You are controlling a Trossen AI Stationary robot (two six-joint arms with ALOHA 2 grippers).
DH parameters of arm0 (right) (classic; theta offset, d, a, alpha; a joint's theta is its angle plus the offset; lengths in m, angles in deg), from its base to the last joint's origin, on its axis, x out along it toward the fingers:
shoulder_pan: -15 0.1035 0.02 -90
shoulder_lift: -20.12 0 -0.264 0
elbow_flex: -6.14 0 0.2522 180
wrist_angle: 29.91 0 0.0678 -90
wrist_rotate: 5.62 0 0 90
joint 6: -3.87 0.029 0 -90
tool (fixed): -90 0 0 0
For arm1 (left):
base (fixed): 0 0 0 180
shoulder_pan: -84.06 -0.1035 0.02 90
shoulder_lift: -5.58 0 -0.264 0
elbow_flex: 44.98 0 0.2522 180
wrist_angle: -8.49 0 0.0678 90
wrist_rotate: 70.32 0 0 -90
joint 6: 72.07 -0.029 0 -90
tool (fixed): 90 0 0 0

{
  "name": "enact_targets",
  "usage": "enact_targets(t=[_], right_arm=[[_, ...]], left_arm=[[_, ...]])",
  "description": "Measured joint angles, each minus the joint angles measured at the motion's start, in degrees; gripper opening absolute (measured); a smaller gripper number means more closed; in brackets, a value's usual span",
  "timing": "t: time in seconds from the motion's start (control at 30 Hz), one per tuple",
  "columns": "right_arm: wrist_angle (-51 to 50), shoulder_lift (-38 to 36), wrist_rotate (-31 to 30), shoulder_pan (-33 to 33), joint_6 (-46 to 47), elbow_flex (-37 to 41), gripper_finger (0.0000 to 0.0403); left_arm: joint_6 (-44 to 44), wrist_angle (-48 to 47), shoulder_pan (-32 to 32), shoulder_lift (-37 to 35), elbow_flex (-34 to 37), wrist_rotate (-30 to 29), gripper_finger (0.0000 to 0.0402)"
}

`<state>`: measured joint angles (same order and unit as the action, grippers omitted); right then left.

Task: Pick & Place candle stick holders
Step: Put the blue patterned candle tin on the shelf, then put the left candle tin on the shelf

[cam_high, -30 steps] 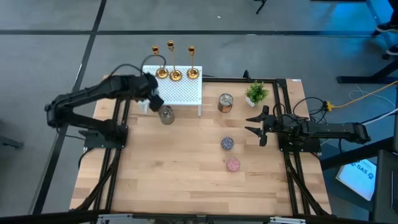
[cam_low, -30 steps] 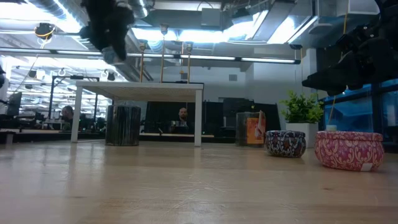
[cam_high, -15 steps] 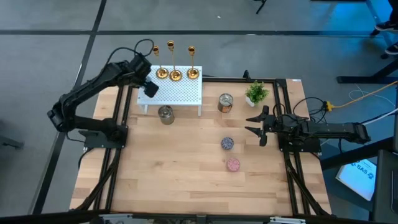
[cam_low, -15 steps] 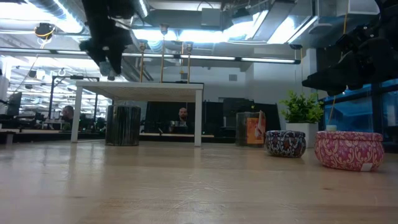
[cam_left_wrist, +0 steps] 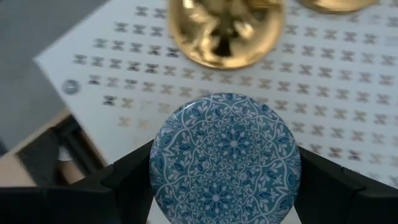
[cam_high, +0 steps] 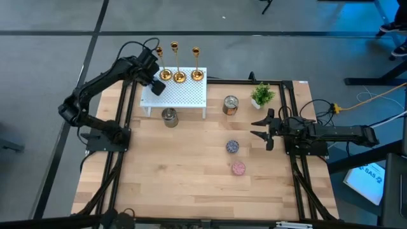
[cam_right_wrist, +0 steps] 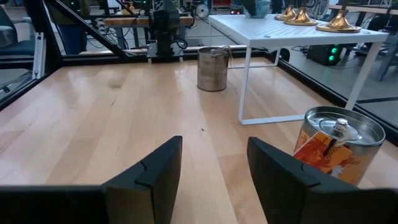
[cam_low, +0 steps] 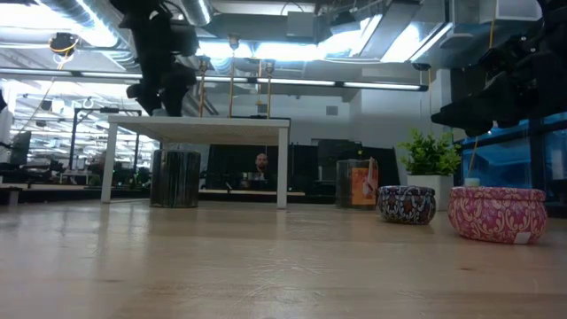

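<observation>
Three gold candlesticks (cam_high: 180,75) stand on their round bases along the far edge of a white perforated shelf (cam_high: 184,95). One base (cam_left_wrist: 227,28) shows just beyond my left gripper in the left wrist view. My left gripper (cam_high: 156,86) hangs over the shelf's left end, beside the leftmost candlestick, shut on a round blue patterned tin (cam_left_wrist: 225,158). My right gripper (cam_high: 262,127) is open and empty at the table's right side, clear of everything. My left gripper pinches the blue tin by its round side wall (cam_left_wrist: 155,168) between its two fingers, one on each side. The tin's patterned face is turned toward the wrist camera. The fingers (cam_left_wrist: 323,177) come from above, pointing down at the shelf top. The low view shows the gripper (cam_low: 164,93) above the shelf top.
A silver tin (cam_high: 169,117) stands at the shelf's near left leg. A copper-orange tin (cam_high: 230,105) and a small potted plant (cam_high: 261,95) stand to the shelf's right. A speckled round tin (cam_high: 233,147) and a pink one (cam_high: 238,168) lie mid-table.
My left gripper has gone from above the silver tin toward the table's far edge, over the shelf's left end and close to the leftmost candlestick, carrying the blue tin along.
</observation>
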<state>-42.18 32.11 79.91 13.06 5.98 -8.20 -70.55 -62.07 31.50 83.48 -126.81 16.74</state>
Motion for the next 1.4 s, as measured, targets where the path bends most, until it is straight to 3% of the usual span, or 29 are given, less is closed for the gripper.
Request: enact_targets(t=[0.1,0.4,0.67,0.83,0.97,1.17,1.4], right_arm=[[-0.01,0.00,0.00,0.00,0.00,0.00,0.0186],[-0.03,0.00,0.04,0.00,0.00,0.00,0.0186],[-0.05,0.00,0.20,0.00,0.00,0.00,0.0186],[-0.05,0.00,0.20,0.00,0.00,0.00,0.0186],[-0.05,0.00,0.18,0.00,0.00,0.00,0.0186],[-0.05,0.00,0.17,0.00,0.00,0.00,0.0185],[-0.05,0.00,0.17,0.00,0.00,0.00,0.0185]], left_arm=[[-0.11,-0.50,-0.06,-0.47,0.04,1.03,0.0291],[0.05,-1.13,-0.06,-2.12,0.09,0.99,0.0359],[0.07,-0.03,-0.06,-6.26,-0.52,-0.09,0.0362],[-0.22,0.05,-0.06,-11.45,-1.73,-4.72,0.0363],[1.98,0.03,0.39,-16.73,-1.76,-4.64,0.0362],[5.87,-0.43,7.16,-22.97,-1.68,-3.72,0.0362],[13.97,-0.39,22.25,-25.40,-0.33,-5.06,0.0361]])
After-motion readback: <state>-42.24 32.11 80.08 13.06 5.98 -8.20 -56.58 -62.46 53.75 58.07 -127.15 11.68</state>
